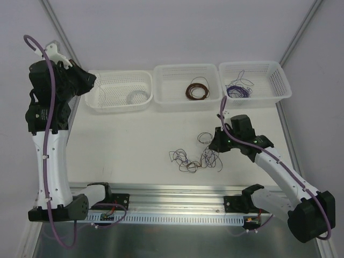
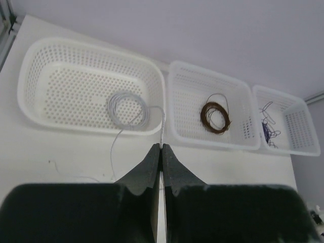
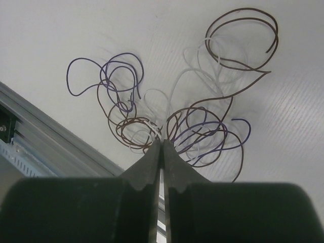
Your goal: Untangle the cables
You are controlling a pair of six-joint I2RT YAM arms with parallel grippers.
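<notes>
Three white perforated plastic baskets sit in a row along 12 o'clock. The left basket [image 2: 50, 66] holds a neat white coil [image 2: 115, 109]. The middle basket [image 2: 187, 101] holds a round brown coil [image 2: 205, 114]. The right basket [image 2: 298, 121] holds loose purple wire [image 1: 238, 90].

The table [image 1: 123, 140] is matte white, with a slotted metal rail [image 1: 177, 192] at 6 o'clock and pale walls [image 1: 177, 27] around.

The cables [image 1: 194, 159] are thin purple, brown and pale scribbly loops, lying on the table at about 5 o'clock of centre.

The right gripper [image 3: 161, 143] has its jaws together at the tangle's 2 o'clock side; any pinched strand cannot be told. The left gripper [image 2: 161, 148] is closed at 10 o'clock over the left basket, with a white strand reaching its tips.
</notes>
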